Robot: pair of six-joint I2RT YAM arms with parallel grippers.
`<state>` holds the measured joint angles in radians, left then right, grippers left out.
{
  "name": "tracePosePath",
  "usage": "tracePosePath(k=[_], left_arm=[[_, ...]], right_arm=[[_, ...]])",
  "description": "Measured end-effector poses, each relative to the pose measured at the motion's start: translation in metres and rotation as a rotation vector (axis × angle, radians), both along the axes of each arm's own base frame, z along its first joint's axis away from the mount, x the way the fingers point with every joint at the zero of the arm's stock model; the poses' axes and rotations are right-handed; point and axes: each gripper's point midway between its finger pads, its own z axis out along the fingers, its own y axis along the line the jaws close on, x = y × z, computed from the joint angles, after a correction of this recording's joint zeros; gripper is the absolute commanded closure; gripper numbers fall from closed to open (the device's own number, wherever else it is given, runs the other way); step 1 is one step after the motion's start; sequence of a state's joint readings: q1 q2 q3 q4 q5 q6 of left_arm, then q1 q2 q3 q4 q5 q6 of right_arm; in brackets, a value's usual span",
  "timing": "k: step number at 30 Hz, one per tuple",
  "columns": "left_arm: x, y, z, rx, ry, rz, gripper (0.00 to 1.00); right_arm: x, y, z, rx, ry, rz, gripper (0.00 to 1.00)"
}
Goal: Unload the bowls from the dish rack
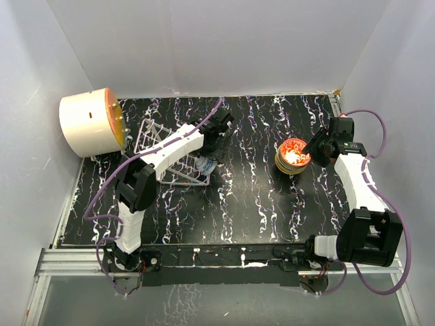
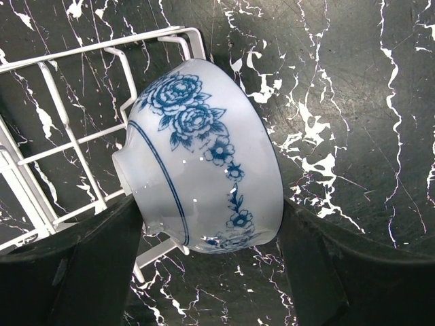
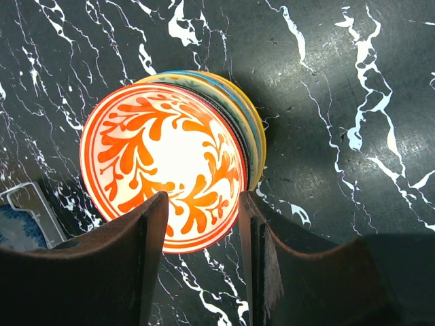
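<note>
A white bowl with blue flowers [image 2: 204, 163] lies on its side at the end of the wire dish rack [image 2: 68, 136], its foot against a wire. My left gripper [image 2: 211, 272] straddles it, and both fingers touch its sides. In the top view the bowl [image 1: 207, 165] sits at the right end of the rack [image 1: 145, 132], under the left gripper [image 1: 212, 151]. A red-and-white bowl [image 3: 163, 163] tops a stack of bowls [image 1: 293, 155] on the table at the right. My right gripper [image 3: 200, 272] hovers open over the stack's near rim and holds nothing; it also shows in the top view [image 1: 315, 147].
A large cream-and-orange cylinder [image 1: 92, 122] lies on its side at the far left, just beyond the rack. White walls close in the black marbled table [image 1: 251, 204] on three sides. The yellow rim of a lower stacked bowl [image 3: 257, 136] sticks out at the front left.
</note>
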<state>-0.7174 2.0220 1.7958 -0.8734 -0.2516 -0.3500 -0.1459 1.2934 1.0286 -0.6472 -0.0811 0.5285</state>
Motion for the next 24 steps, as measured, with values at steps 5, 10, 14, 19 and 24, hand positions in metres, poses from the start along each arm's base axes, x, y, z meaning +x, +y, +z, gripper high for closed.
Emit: tracePosePath(k=[5, 10, 14, 19, 24], left_arm=[[0.0, 0.0, 0.0, 0.0, 0.001, 0.001, 0.28], [0.0, 0.0, 0.0, -0.001, 0.001, 0.001, 0.4], [0.0, 0.0, 0.001, -0.001, 0.001, 0.001, 0.49], [-0.001, 0.0, 0.006, -0.001, 0.004, 0.0, 0.56], [0.005, -0.007, 0.026, -0.034, -0.024, -0.003, 0.57]], right_arm=[[0.0, 0.0, 0.0, 0.001, 0.0, 0.0, 0.52], [0.0, 0.0, 0.0, 0.0, 0.0, 0.001, 0.52], [0.0, 0.0, 0.0, 0.0, 0.0, 0.001, 0.52], [0.0, 0.0, 0.0, -0.001, 0.0, 0.003, 0.52], [0.0, 0.0, 0.0, -0.002, 0.0, 0.004, 0.52]])
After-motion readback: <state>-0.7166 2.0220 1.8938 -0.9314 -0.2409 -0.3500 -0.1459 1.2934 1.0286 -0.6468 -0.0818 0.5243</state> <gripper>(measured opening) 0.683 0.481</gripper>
